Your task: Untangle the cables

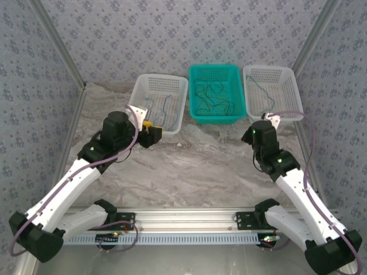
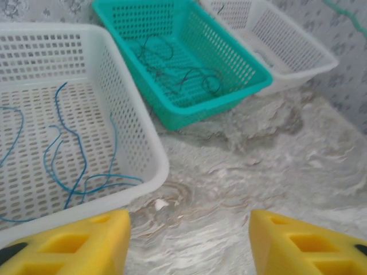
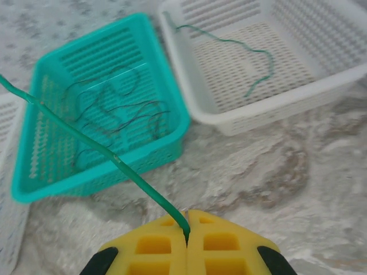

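The right tool [image 3: 187, 222] pinches a green cable [image 3: 143, 186] that stretches away leftward over the teal basket [image 3: 51, 172], while the left tool [image 2: 189, 232] gapes wide, empty.

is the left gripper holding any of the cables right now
No, the left gripper has its yellow fingers standing apart, with just the marbled table seen between them.
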